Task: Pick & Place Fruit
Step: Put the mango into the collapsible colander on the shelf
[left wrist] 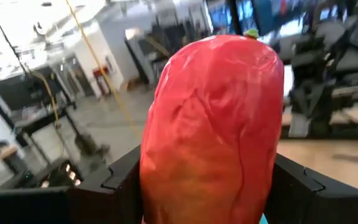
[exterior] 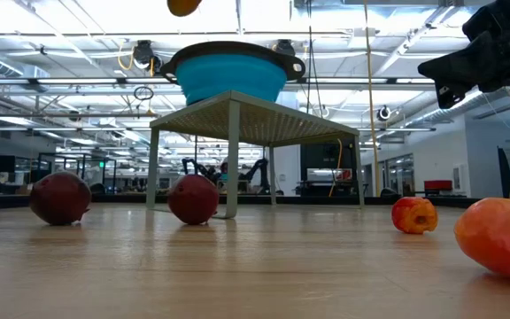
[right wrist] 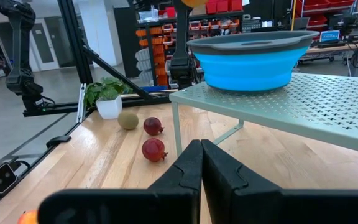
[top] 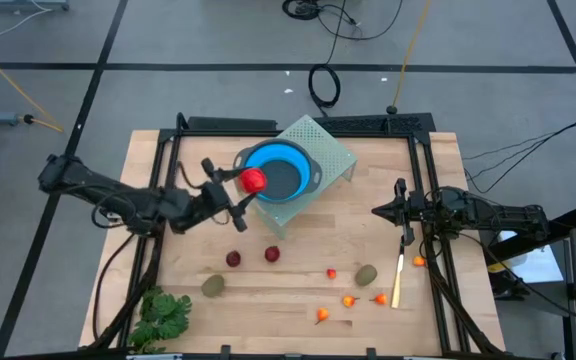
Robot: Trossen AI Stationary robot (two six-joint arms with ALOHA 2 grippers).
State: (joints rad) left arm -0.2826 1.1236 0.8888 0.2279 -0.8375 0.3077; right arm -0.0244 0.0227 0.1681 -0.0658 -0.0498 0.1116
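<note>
- The left claw [top: 245,186] grasps the longer red-orange fruit [top: 254,180] and holds it at the rim of the blue bowl [top: 290,160], which stands on the green rack [top: 333,152].
- This looks like the placing step; next the claw should move over the bowl and release.
- The right claw [top: 380,211] waits clenched and empty above the worktop [top: 298,300].
- Other fruit, such as two dark-red balls [top: 233,258], lie on the worktop.

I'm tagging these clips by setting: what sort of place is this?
Probably a robotics lab or workshop in a large industrial hall. The low view shows exposed ceiling trusses with strip lights, the right wrist view shows shelving with red bins, and cables trail across the concrete floor.
</note>
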